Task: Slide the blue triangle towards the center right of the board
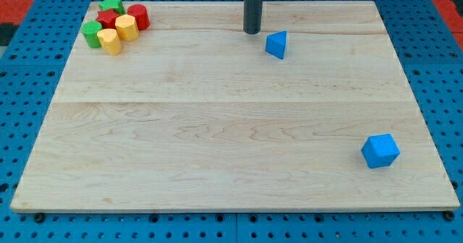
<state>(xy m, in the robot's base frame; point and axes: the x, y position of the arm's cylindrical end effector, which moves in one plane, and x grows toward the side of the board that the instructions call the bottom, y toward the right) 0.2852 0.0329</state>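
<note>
The blue triangle [276,45] lies on the wooden board [217,127] near the view's top, a little right of the middle. My tip [252,32] rests on the board just to the left of the triangle and slightly above it, a small gap apart. A blue cube [380,150] sits near the view's bottom right.
A cluster of blocks sits at the view's top left: a green star [112,5], a red cylinder [138,16], a red block [108,19], a yellow hexagonal block [126,27], a green cylinder [92,34] and a yellow block [110,41]. Blue pegboard surrounds the board.
</note>
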